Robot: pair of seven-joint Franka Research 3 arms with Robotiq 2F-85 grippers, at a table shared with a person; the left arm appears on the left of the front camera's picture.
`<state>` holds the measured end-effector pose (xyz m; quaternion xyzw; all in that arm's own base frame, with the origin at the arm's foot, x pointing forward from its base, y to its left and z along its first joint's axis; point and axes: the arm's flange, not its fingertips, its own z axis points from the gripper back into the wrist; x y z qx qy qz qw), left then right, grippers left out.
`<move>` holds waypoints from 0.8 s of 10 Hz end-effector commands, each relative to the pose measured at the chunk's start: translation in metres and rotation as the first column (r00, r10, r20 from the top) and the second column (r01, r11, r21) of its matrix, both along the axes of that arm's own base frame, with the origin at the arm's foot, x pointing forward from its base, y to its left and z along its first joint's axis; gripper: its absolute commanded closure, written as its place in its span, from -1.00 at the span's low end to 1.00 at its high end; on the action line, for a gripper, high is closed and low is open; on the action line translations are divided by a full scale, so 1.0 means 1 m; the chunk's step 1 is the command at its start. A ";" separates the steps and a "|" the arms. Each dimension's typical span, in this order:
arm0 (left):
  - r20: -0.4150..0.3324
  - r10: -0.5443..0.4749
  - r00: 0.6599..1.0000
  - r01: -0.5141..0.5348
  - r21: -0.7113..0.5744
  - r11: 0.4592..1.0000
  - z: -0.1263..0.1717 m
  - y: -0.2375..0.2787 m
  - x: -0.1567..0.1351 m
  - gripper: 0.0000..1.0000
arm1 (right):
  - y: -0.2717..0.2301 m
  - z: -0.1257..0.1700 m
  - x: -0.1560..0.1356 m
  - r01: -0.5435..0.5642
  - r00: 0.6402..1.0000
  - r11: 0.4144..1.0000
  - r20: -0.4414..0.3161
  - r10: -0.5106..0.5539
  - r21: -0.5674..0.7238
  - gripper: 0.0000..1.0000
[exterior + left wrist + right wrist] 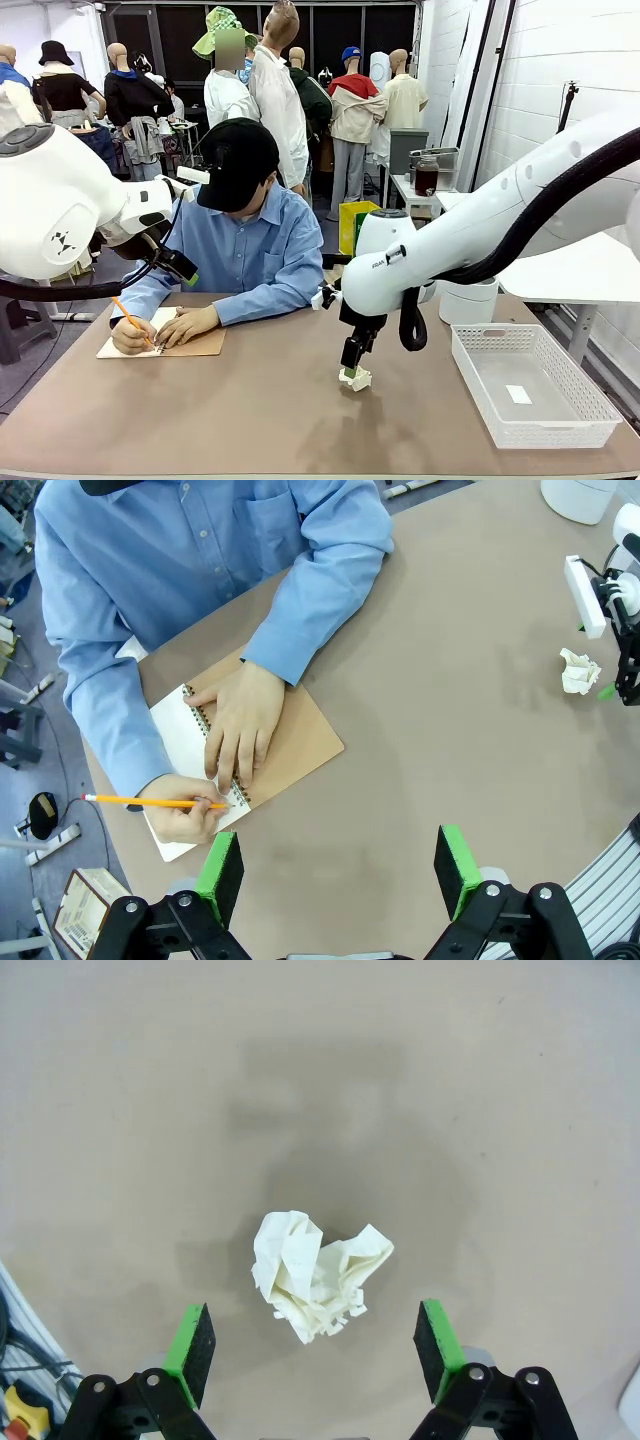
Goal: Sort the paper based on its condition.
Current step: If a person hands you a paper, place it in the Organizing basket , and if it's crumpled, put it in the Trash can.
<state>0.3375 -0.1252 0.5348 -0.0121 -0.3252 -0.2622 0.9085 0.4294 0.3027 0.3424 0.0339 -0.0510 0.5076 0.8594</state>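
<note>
We're looking at a tan, matte tabletop [200,420] w/ faint smudges. The paper [318,1285] is lying on it as a crumpled ball, right of centre, well apart from the white basket [560,435] sitting at the near right. The right gripper [315,1345] is hanging straight over the ball, jaws spread wide, a pad on either side, not pinching it. The left gripper [340,870] is hovering at the left, jaws also wide apart w/ nothing between them, facing down toward the notebook [300,745]. At the far left a person is writing in that notebook w/ a pencil [150,802], the other hand [240,725] pressing on the page. A small tag [518,394] is lying in the basket. A white tub [468,302] is standing at the far right. A white brick wall [570,60] is closing the room at right.
</note>
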 end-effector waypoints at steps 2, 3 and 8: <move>-0.005 0.000 1.000 0.000 0.001 1.000 0.000 0.001 0.000 -1.00 | 0.010 -0.008 0.009 0.005 1.000 1.000 -0.004 -0.005 -0.002 -1.00; -0.005 0.000 1.000 0.000 0.001 1.000 0.000 0.001 0.000 -1.00 | 0.011 -0.013 0.010 0.002 1.000 1.000 -0.015 -0.002 -0.004 -1.00; -0.005 0.000 1.000 0.000 0.001 1.000 0.000 0.001 0.000 -1.00 | 0.013 -0.029 0.017 -0.001 0.999 1.000 -0.039 0.000 -0.027 -1.00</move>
